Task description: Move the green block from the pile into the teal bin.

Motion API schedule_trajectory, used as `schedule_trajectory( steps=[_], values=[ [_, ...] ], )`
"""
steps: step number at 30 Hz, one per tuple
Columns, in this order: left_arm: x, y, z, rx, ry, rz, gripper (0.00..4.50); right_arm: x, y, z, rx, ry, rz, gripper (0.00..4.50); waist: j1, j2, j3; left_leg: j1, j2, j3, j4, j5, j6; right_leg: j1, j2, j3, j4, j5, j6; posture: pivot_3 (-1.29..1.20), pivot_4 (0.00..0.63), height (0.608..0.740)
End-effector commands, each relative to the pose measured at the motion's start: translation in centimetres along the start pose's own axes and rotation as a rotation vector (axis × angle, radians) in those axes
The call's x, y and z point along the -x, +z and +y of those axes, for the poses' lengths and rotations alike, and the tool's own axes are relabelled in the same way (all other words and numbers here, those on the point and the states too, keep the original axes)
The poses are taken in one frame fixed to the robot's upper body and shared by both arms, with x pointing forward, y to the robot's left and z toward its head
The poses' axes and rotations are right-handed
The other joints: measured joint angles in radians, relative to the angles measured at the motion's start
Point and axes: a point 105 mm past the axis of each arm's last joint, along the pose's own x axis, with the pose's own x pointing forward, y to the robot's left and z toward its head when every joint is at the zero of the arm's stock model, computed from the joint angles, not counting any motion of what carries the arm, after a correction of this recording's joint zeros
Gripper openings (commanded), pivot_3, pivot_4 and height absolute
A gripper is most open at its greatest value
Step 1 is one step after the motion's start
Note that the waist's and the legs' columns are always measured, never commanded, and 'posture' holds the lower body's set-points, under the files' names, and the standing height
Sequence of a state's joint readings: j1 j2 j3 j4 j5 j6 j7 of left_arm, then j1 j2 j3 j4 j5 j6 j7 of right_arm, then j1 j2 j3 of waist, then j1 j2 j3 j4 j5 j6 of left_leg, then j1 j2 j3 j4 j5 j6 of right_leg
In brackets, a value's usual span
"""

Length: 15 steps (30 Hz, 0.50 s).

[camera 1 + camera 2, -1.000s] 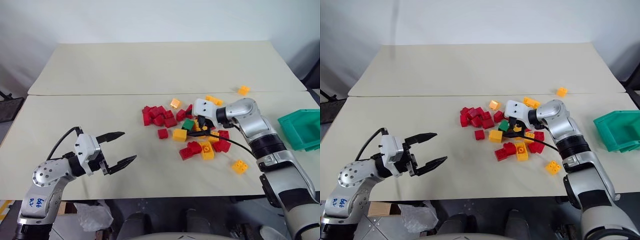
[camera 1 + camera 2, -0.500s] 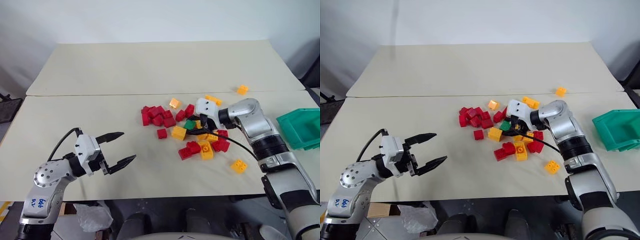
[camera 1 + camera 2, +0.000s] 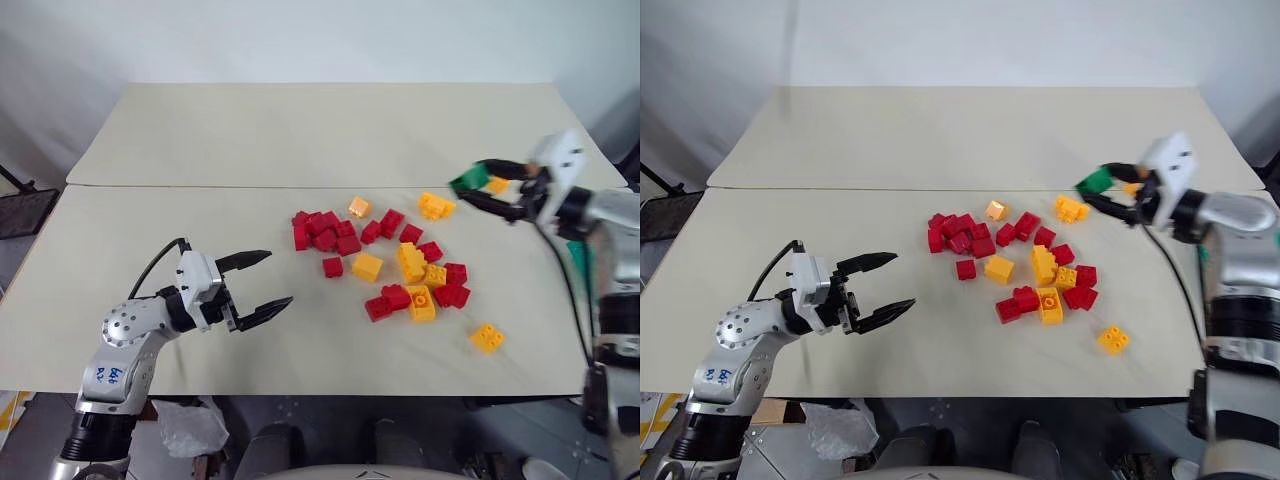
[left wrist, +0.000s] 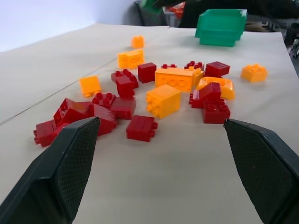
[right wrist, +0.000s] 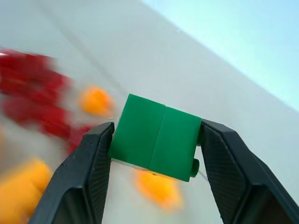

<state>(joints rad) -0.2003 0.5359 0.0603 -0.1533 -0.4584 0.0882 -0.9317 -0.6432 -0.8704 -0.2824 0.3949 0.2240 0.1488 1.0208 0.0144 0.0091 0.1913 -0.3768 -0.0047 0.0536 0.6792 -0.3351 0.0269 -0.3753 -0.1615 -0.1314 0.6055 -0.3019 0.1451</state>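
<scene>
Silver-grey arms, white wrist housings, black cable; textured black claw fingers (image 4: 65,168); blue handwriting on left forearm.

The teal bin (image 3: 578,262) shows only as a thin sliver behind the right arm at the right edge of the left eye frame. In the right wrist frame, the pile (image 5: 32,100) smears into red and orange blobs at the left, its studs unreadable.
</scene>
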Motion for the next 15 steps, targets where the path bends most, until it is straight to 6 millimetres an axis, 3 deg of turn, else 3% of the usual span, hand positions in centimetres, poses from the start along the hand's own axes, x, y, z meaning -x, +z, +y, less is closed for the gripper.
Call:
schedule_trajectory(
  steps=[1, 4, 9, 14, 15],
  values=[
    [-0.6, 0.3, 0.0, -0.009, -0.041, -0.014, 4.5, 5.9, -1.7, -4.0, 0.043, -0.245, 0.147, 2.45, 0.006, 0.0, 0.0, 0.0, 0.0, 0.001, 0.0, 0.0, 0.0, 0.0, 0.0, 0.0, 0.0, 0.0, 0.0, 0.0, 0.15, 0.74],
    [-1.0, 0.3, 0.2, -0.004, -0.055, -0.018, 4.5, 10.3, -4.0, -5.9, 0.0, -0.403, 0.282, 2.45, 0.01, 0.0, 0.0, 0.0, 0.0, 0.009, 0.0, 0.0, 0.0, 0.0, 0.0, 0.0, -0.001, 0.0, 0.0, 0.0, 0.15, 0.74],
    [-1.3, 0.3, 0.1, -0.004, -0.064, -0.026, 4.5, 13.8, -6.6, -7.4, -0.037, -0.562, 0.395, 2.45, -0.007, 0.0, 0.0, 0.003, 0.001, 0.011, -0.001, 0.001, 0.001, 0.0, 0.0, 0.005, -0.003, 0.0, 0.0, 0.0, 0.15, 0.74],
    [-1.6, 0.4, 0.0, -0.002, -0.064, -0.037, 4.5, 13.4, -8.3, -7.9, -0.119, -0.624, 0.416, 2.45, -0.02, 0.0, 0.0, 0.005, 0.001, 0.011, -0.001, 0.001, 0.002, 0.001, 0.0, 0.008, -0.003, 0.0, 0.0, 0.0, 0.15, 0.74],
    [-1.6, 0.4, -0.1, -0.002, -0.062, -0.039, 4.5, 13.2, -8.5, -7.9, -0.126, -0.626, 0.421, 2.8, -0.02, 0.0, 0.0, 0.005, 0.001, 0.011, -0.001, 0.001, 0.002, 0.001, 0.0, 0.008, -0.003, 0.0, 0.0, 0.0, 0.15, 0.74]
  ],
)
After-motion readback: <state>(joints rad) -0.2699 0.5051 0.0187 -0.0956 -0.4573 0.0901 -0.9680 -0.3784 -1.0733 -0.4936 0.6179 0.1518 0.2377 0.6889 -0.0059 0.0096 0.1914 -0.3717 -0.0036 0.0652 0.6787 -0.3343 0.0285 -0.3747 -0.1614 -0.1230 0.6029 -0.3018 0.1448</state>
